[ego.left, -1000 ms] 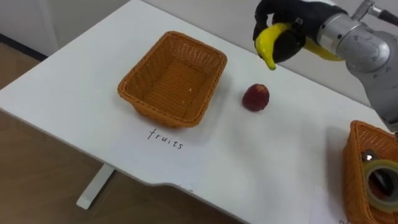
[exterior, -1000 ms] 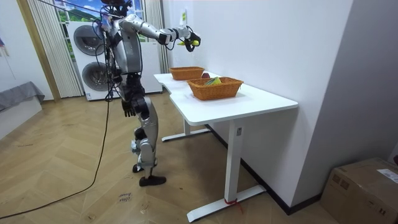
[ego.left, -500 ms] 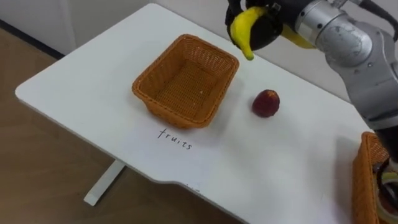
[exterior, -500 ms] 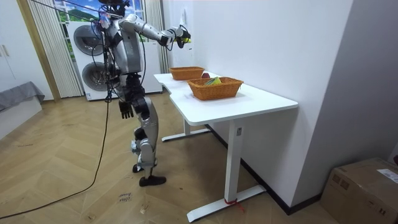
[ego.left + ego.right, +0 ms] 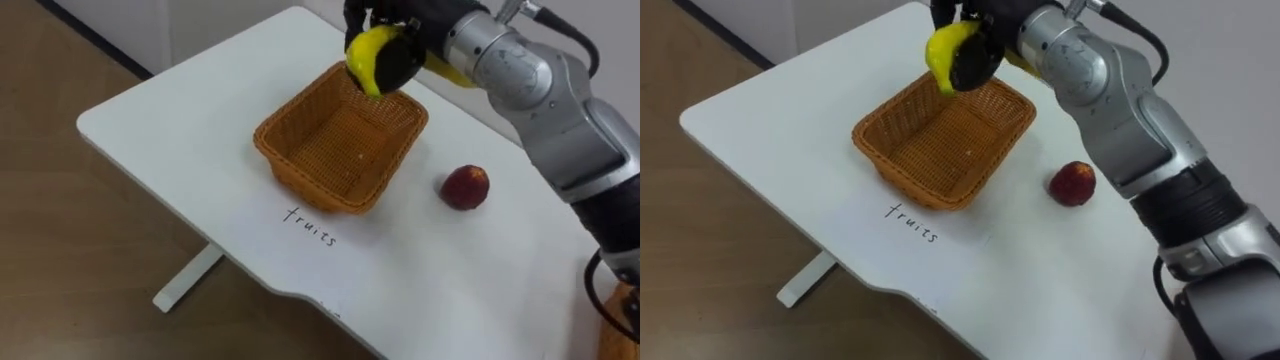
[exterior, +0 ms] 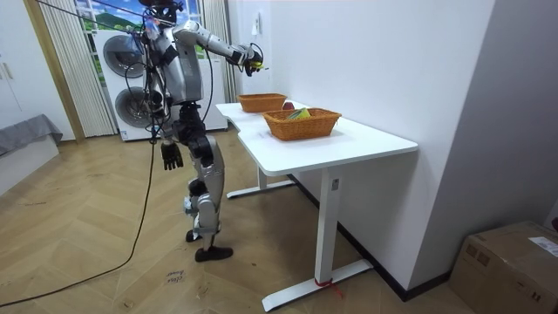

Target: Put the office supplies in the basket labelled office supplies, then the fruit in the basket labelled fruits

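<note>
My right hand [image 5: 398, 45] is shut on a yellow banana [image 5: 366, 58] and holds it in the air above the far rim of the empty wicker basket [image 5: 318, 188]. The word "fruits" [image 5: 310, 226] is written on the white table [image 5: 170, 140] in front of that basket. A red apple [image 5: 465, 187] lies on the table to the basket's right, apart from it. In the right eye view the banana [image 5: 944, 46] again hangs over the basket [image 5: 930, 185]. My left hand [image 6: 172, 155] hangs open by my side in the room view.
In the room view I stand at the table's long side with my right arm [image 6: 218, 45] stretched over the far basket [image 6: 261, 103]. A second wicker basket [image 6: 301, 126] with items in it sits on the nearer end of the table. Washing machines [image 6: 126, 87] stand behind me.
My right hand has carried the banana leftward, from above the apple to above the basket's far rim. The eye view has shifted left with it. My left arm has shifted a little.
</note>
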Robot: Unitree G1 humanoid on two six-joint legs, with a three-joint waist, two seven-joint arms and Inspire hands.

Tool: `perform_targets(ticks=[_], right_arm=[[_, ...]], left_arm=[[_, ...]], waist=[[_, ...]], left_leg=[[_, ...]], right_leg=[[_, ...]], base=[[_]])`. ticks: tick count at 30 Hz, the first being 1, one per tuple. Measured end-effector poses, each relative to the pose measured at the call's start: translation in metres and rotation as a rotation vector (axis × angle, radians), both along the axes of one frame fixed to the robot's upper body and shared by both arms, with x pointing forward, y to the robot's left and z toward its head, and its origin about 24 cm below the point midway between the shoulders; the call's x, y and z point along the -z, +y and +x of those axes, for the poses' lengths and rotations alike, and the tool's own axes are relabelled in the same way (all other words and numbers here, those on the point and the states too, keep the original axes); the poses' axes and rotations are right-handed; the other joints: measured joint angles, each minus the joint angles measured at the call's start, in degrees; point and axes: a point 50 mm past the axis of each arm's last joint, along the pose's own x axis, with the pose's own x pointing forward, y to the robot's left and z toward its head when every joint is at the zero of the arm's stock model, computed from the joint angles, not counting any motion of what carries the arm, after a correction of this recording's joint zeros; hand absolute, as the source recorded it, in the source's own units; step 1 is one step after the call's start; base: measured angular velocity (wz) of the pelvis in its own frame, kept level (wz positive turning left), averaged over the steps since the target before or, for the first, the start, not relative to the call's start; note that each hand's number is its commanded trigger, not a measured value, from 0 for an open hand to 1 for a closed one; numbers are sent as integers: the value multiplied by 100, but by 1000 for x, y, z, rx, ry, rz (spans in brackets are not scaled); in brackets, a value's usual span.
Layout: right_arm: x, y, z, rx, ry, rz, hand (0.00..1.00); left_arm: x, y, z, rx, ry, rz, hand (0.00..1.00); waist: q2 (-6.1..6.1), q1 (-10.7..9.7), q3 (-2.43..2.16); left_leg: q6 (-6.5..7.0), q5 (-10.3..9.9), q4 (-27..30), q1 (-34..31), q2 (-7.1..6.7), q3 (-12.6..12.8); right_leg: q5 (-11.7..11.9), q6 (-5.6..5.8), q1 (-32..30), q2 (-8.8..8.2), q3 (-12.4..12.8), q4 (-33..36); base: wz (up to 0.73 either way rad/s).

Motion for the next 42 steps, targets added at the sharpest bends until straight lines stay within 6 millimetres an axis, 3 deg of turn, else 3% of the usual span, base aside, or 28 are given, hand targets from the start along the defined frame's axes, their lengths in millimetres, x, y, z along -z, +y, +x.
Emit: perform_targets(ticks=[12,18,28,42], right_arm=[[8,-10,7,66,-4,3,0],[8,-10,7,62,-5,2,0],[20,-20,13,98,44,-1,0],[19,-18,12,78,34,1,0]], left_arm=[[-1,0,6,9,-20,-5,0],[-1,1,6,18,-15,-18,0],[-1,1,6,23,-13,-32,0],[-1,2,8,27,-22,-31,0]], waist=[[-8,-3,11],[-76,2,54],[-70,20,59],[-59,8,67]], left_leg=[[1,-5,12,-42,-10,-67],[0,-8,13,-44,-8,-63],[3,-10,18,-43,-8,-61],[3,-8,18,-36,-5,-39]], right_leg=[[0,3,12,3,-27,-44],[0,3,7,4,-24,-46],[0,3,11,4,-23,-46],[0,3,6,2,-21,-49]], base=[[4],[0],[0],[0]])
